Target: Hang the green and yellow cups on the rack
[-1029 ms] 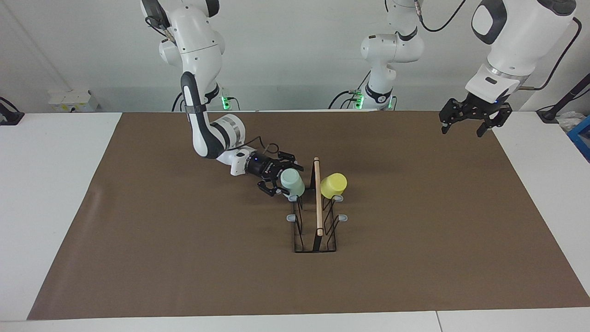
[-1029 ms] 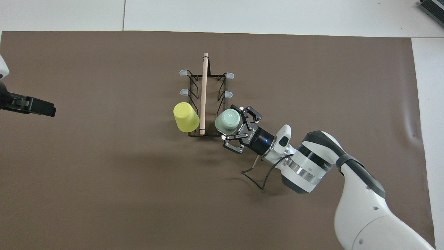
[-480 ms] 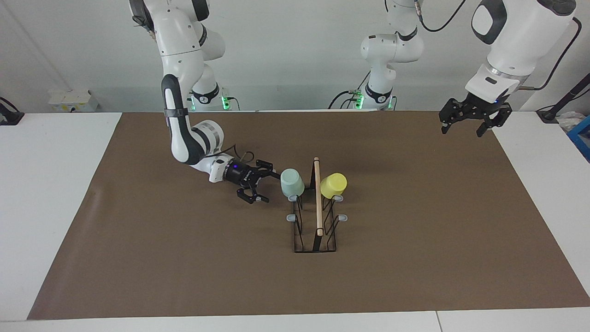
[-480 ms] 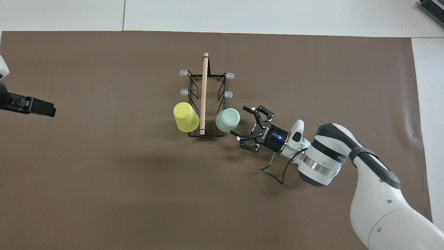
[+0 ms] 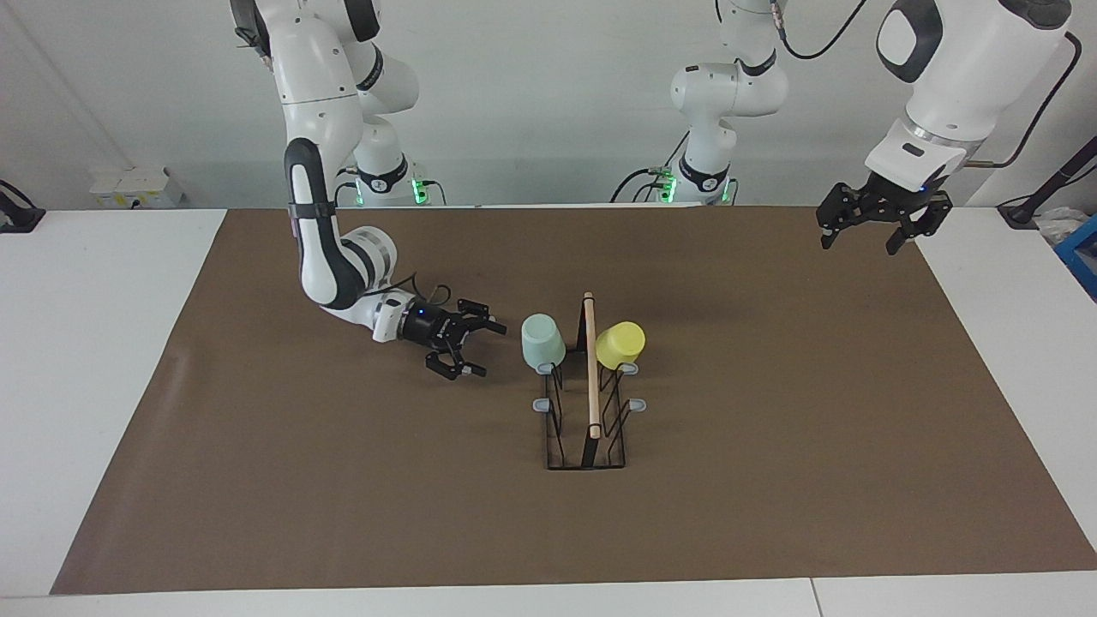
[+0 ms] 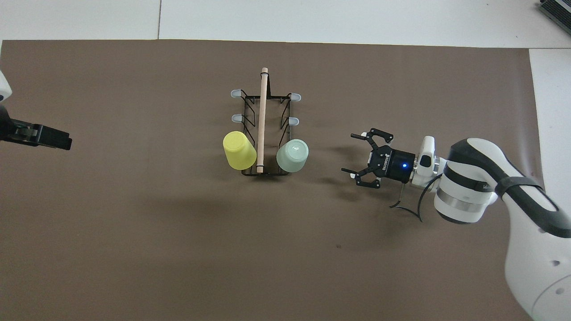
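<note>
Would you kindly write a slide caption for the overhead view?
Yellow cup and green cup hang on the rack; open right pincer beside it, left pincer waiting.

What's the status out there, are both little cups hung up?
Right gripper open, empty, beside the black wire rack. Left gripper open, waiting. Mint green plastic cup and yellow plastic cup both hung. Nothing in the way.

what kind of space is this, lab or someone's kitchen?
Most likely a robotics lab: two Franka arms fixed at a white table under a brown mat, cables and lit controllers along a bare wall, and only a staged cup rack with the green cup and yellow cup.
</note>
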Tool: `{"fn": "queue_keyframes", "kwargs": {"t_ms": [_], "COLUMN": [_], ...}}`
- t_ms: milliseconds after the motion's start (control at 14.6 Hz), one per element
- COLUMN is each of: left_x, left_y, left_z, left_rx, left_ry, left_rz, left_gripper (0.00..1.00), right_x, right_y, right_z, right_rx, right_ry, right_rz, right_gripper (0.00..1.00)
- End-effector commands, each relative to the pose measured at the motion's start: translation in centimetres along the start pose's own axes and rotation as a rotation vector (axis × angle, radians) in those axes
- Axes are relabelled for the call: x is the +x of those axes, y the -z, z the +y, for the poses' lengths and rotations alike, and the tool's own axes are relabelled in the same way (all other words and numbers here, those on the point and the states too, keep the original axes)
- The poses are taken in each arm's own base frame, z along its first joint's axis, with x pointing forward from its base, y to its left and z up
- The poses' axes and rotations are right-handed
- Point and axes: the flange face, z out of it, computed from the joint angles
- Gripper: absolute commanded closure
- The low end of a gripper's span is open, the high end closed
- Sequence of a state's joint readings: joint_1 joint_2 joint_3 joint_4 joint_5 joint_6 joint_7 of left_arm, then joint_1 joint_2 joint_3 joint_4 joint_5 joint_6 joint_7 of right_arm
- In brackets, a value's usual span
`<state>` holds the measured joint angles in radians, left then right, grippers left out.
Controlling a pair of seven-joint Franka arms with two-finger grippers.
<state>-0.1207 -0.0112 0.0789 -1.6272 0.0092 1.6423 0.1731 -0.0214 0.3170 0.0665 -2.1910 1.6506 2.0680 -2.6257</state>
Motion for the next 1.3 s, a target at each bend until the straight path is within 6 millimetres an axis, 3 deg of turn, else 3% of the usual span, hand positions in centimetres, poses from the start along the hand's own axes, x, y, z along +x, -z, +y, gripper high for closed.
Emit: {"fn": "queue_keyframes", "kwargs": {"t_ms": [0, 343, 549, 823, 1029, 1234], "left_x": [-0.2, -0.2, -0.2, -0.2, -0.2, -0.2], "left_y": [0.4, 0.4, 0.4, 0.4, 0.4, 0.4], "left_z": [-0.1, -0.1, -0.1, -0.1, -0.1, -0.1], "left_rx": [0.014, 0.014, 0.014, 0.014, 0.014, 0.014], "left_ry": [0.004, 0.004, 0.004, 0.004, 0.004, 0.004], "left_rz": [-0.006, -0.006, -0.006, -0.006, -0.006, -0.006], "left_gripper": [0.00, 0.00, 0.00, 0.00, 0.00, 0.00], "right_x": [4.1, 5.3, 8.5, 12.0, 14.8, 19.0], "right_y": [4.8, 6.3, 8.6, 11.3, 11.5, 11.8], "right_z": [2.7, 3.8, 7.2, 9.7, 10.4, 10.1], "right_rx": [0.045, 0.084, 0.150, 0.218, 0.199, 0.201], "right_ry": [0.016, -0.021, 0.022, -0.102, -0.162, -0.220], "right_rz": [-0.153, -0.220, -0.347, -0.508, -0.639, -0.767], "right_gripper": [0.00, 0.00, 0.00, 0.00, 0.00, 0.00]}}
